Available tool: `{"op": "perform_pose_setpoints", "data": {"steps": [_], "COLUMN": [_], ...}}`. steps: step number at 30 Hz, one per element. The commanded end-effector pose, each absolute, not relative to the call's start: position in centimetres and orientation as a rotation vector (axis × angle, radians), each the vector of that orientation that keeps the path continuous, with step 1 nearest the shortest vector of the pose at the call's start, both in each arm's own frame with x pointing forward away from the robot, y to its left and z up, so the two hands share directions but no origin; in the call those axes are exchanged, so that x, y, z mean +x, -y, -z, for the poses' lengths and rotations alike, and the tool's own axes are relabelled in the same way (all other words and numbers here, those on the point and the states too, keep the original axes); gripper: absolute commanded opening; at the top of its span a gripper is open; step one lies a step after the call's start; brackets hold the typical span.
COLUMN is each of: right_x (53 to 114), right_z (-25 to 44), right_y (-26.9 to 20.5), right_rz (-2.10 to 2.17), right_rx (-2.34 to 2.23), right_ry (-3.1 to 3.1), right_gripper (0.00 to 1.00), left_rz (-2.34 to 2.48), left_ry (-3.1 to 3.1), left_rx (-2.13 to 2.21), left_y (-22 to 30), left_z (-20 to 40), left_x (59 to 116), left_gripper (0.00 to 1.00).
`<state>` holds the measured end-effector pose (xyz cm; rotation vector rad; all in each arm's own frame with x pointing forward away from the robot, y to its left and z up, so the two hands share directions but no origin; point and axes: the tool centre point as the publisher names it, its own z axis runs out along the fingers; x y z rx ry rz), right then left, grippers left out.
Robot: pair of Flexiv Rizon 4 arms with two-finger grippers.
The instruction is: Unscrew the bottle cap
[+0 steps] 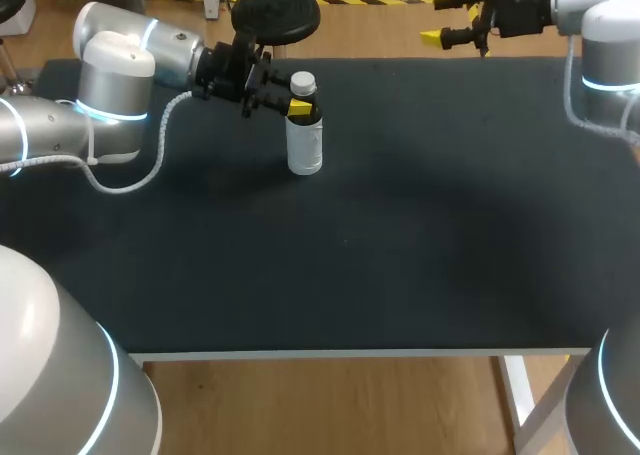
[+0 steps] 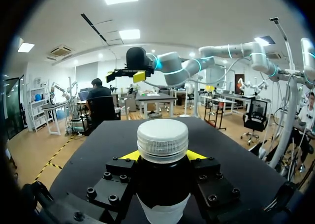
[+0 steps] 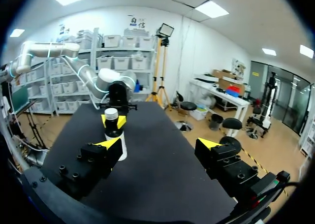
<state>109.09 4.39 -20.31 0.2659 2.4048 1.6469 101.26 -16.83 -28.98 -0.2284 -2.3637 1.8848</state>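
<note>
white ribbed cap (image 1: pixel 303 81) tops an upright bottle (image 1: pixel 304 140) with a dark neck and pale label, standing on the dark table (image 1: pixel 400 255) at about eleven o'clock from its middle. the left gripper (image 1: pixel 299 106) clamps the neck just under the cap, one yellow tip on either side. the right gripper (image 1: pixel 440 17) hangs at about one o'clock, jaws spread wide and holding nothing.
</note>
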Motion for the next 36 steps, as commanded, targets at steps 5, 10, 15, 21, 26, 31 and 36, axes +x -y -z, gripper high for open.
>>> {"op": "perform_pose_setpoints", "data": {"steps": [5,10,15,21,26,31,36], "right_x": [110.0,109.4,108.5,107.4,107.0,106.9,106.9], "right_z": [21.5,21.6,21.6,21.5,21.8,22.4,23.0], "right_y": [-6.2,-7.8,-9.3,-11.0,-12.6,-14.3,-16.1], "right_rz": [-1.84,-1.85,-1.808,-1.778,-1.76,-1.696,-1.64], "right_rx": [-0.107,-0.077,-0.08,-0.103,-0.101,-0.064,-0.04], "right_ry": [-2.711,-2.715,-2.738,-2.758,-2.766,-2.762,-2.768], "right_gripper": [1.0,1.0,1.0,1.0,1.0,1.0,1.0], "left_rz": [-1.882,-1.882,-1.882,-1.882,-1.882,-1.882,-1.882], "left_ry": [2.358,2.358,2.358,2.358,2.358,2.358,2.358], "left_rx": [-0.234,-0.234,-0.234,-0.234,-0.234,-0.234,-0.234], "left_y": [16.8,16.8,16.8,16.8,16.8,16.8,16.8], "left_z": [29.0,29.0,29.0,29.0,29.0,29.0,29.0], "left_x": [101.5,101.5,101.5,101.5,101.5,101.5,101.5], "left_gripper": [0.0,0.0,0.0,0.0,0.0,0.0,0.0]}}
